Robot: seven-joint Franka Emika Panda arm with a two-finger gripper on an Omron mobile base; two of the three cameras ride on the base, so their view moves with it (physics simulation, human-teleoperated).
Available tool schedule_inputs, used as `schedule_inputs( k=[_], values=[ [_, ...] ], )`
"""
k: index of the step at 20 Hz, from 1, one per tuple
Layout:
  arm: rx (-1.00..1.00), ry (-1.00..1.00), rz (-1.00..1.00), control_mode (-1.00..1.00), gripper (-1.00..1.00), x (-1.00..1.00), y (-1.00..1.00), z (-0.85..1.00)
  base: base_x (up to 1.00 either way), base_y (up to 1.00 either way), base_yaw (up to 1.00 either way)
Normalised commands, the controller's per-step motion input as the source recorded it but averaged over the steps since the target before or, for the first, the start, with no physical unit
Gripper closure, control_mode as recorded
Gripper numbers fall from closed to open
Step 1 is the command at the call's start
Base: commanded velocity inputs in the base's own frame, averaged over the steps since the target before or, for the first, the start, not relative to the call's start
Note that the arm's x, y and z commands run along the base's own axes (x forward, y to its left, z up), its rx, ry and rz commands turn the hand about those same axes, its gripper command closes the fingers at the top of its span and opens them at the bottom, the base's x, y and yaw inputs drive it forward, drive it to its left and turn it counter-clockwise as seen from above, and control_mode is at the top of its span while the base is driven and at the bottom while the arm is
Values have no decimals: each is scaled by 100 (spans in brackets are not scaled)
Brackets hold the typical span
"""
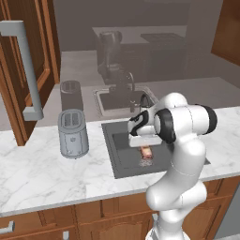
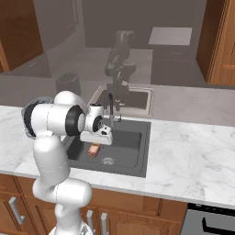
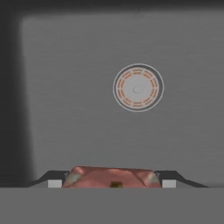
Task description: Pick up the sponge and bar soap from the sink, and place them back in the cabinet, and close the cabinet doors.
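1. Presently the gripper (image 3: pixel 109 183) is clamped on the bar soap (image 3: pixel 111 177), held just above the sink (image 1: pixel 111 140) floor.
2. Nothing is shelved yet; the sponge's whereabouts cannot be told.
3. One of the cabinet doors (image 1: pixel 28 65) stands open, awaiting closing.

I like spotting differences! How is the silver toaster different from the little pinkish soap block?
The rounded silver metal toaster stands tall on the white marble counter; the small pinkish-red and cream bar soap is low down in the dark grey sink. The toaster is far bigger than the soap. The toaster stands free, while the gripper is shut on the soap. Both have rounded corners.
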Motion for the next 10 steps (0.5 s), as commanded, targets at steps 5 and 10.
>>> schedule_inputs(
  k=[5, 10],
  values=[
    [0, -4, 0, -100, 100, 0, -6, 43, 0, 0, 0],
    [0, -3, 0, -100, 100, 0, -2, 35, 0, 0, 0]
  ],
)
